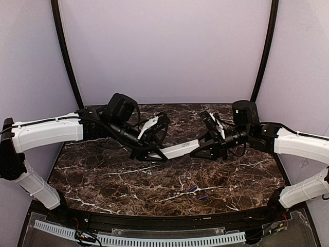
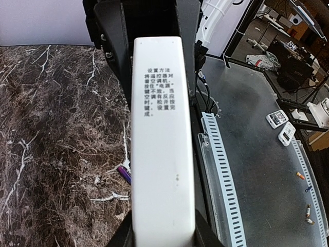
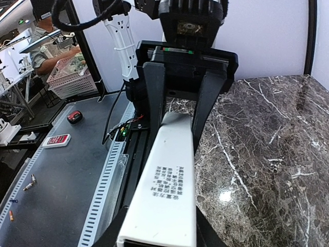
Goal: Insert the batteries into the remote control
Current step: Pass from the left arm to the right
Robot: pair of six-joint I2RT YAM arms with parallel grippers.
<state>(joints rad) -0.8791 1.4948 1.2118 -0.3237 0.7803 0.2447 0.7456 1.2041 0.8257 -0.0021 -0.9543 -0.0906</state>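
Left tool (image 1: 152,154) and right tool (image 1: 201,149) each pinch a remote control (image 1: 177,150) end mid-frame; batteries (image 1: 193,189) loose lower-centre on surface (image 1: 103,180).

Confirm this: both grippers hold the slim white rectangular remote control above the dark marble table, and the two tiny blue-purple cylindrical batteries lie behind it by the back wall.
Wrong on the batteries: they lie in front of the remote control, toward the near edge, as the top external view shows. The left gripper and right gripper do hold it above the table.
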